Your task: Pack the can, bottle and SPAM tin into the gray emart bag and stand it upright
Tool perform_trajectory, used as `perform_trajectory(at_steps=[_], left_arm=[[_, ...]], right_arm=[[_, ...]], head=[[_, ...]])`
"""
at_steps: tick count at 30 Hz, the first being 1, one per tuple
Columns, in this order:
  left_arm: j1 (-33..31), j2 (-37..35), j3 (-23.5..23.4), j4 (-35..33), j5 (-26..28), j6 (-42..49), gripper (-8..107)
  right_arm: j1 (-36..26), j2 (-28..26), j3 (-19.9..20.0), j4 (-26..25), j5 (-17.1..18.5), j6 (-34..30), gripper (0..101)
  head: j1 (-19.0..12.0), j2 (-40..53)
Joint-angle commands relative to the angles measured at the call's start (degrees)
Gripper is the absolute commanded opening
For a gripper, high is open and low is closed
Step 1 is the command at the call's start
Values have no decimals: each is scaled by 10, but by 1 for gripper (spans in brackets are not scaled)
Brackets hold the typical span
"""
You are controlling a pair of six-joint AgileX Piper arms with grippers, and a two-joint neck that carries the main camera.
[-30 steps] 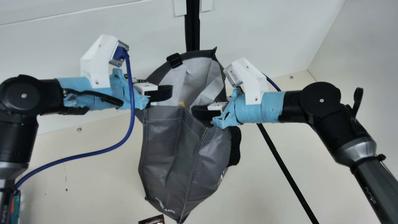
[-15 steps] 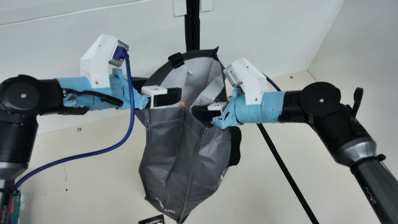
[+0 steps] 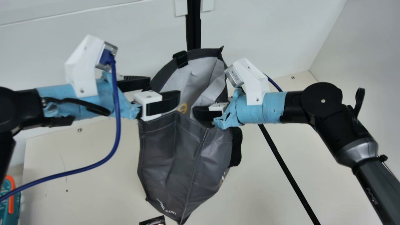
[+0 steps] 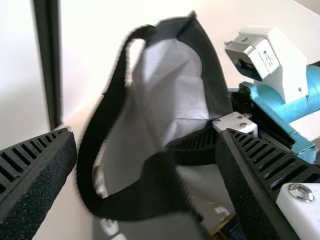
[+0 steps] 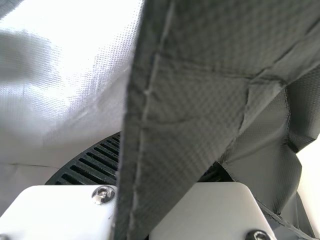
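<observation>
In the main view my left gripper (image 3: 165,88) stands open at the left side of the gray emart bag (image 3: 170,153), one finger over its mouth. The bag's mouth gapes, showing a pale lining and a yellow mark inside. My right gripper (image 3: 200,113) is shut on the bag's right rim. From the left wrist, my left gripper (image 4: 146,138) has its fingers wide apart, with the bag's black strap (image 4: 135,202) between them. A dark thing with a yellow edge (image 4: 223,224) lies partly hidden in the bag. At my right gripper (image 5: 160,172), the gray fabric (image 5: 195,105) passes between the fingers.
A dark printed item (image 3: 153,221) is cut off at the main view's bottom edge. A teal and orange object (image 3: 10,200) sits at the lower left. A black rod (image 3: 289,173) slants across the cream table on the right.
My left gripper has opened wider, then moved left and slightly down in the main view. The bag's near left rim has shifted left and down, while its back rim edged right. My right arm stayed still.
</observation>
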Motion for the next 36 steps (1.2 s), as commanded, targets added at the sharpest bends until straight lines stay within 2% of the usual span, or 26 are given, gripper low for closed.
perform_trajectory(at_steps=[1,15,20,28,36], left_arm=[[4,-9,8,-2,-2,5,90],[53,-95,79,-16,-31,34,90],[71,-130,111,1,-42,32,90],[95,-182,160,72,-53,4,90],[112,-225,202,186,-52,-56,90]], right_arm=[[0,0,0,0,0,0,0],[0,0,0,0,0,0,0],[0,0,0,0,0,0,0],[0,0,0,0,0,0,0],[0,0,0,0,0,0,0]], head=[[-13,-1],[-13,-1],[-13,-1],[-13,-1],[-13,-1]])
